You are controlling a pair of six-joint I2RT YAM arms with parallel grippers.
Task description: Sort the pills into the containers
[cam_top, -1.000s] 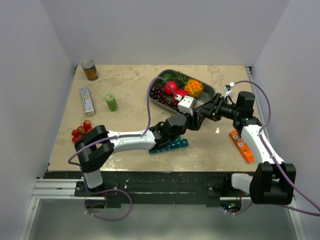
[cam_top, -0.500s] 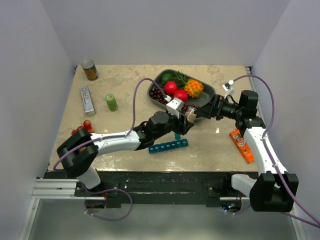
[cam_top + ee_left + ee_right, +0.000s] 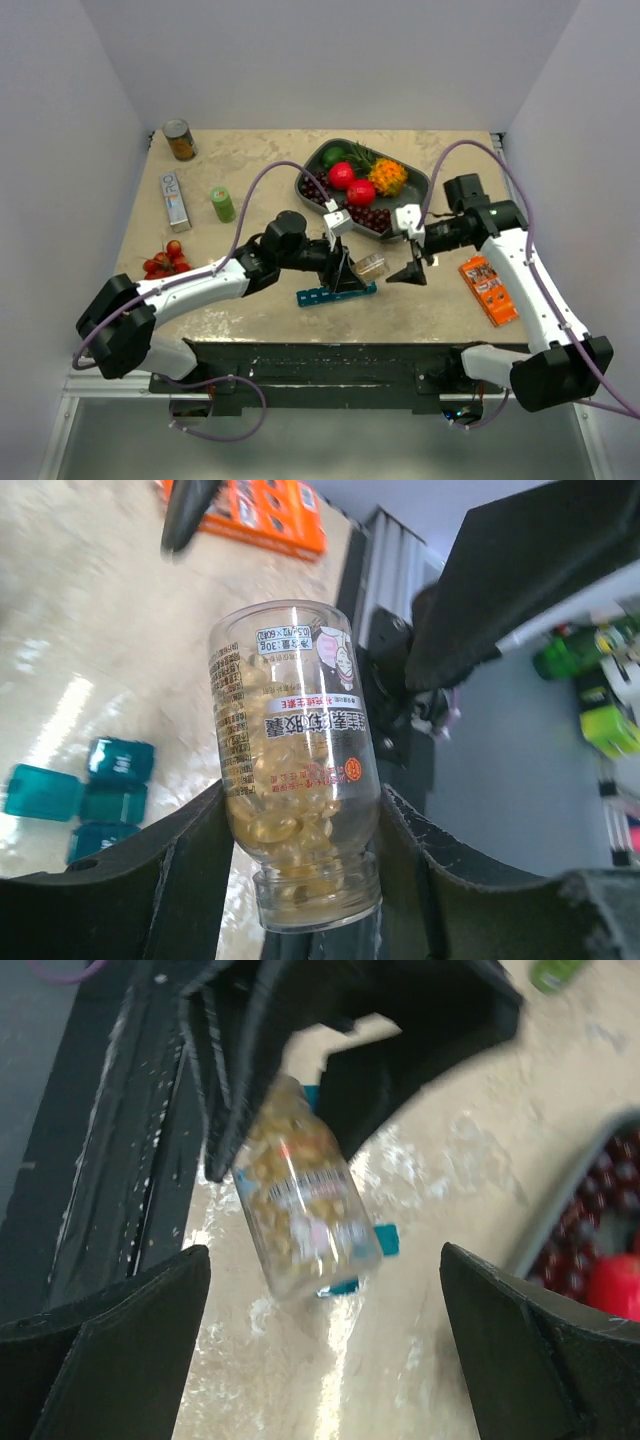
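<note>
The pills [image 3: 285, 825] are tan capsules inside a small clear bottle [image 3: 371, 265]. My left gripper [image 3: 347, 273] is shut on that bottle and holds it above the table. In the left wrist view the fingers [image 3: 190, 855] press both sides near the bare threaded neck, which points toward the wrist. The containers [image 3: 336, 293], a teal strip of small compartments, lie on the table just below the bottle, and they show again in the left wrist view [image 3: 95, 790]. My right gripper [image 3: 409, 271] stands open just right of the bottle, apart from it. Its camera faces the bottle [image 3: 300, 1200] with nothing between the fingers.
A grey tray [image 3: 417, 184] with fruit stands behind the grippers. An orange box [image 3: 488, 288] lies at the right. On the left are a green bottle [image 3: 222, 204], a narrow silver-grey box [image 3: 176, 198], a can [image 3: 180, 140] and red cherry tomatoes.
The right gripper has opened wide and moved forward, staying beside the bottle. The left gripper has carried the bottle forward from the tray's edge to above the teal strip.
</note>
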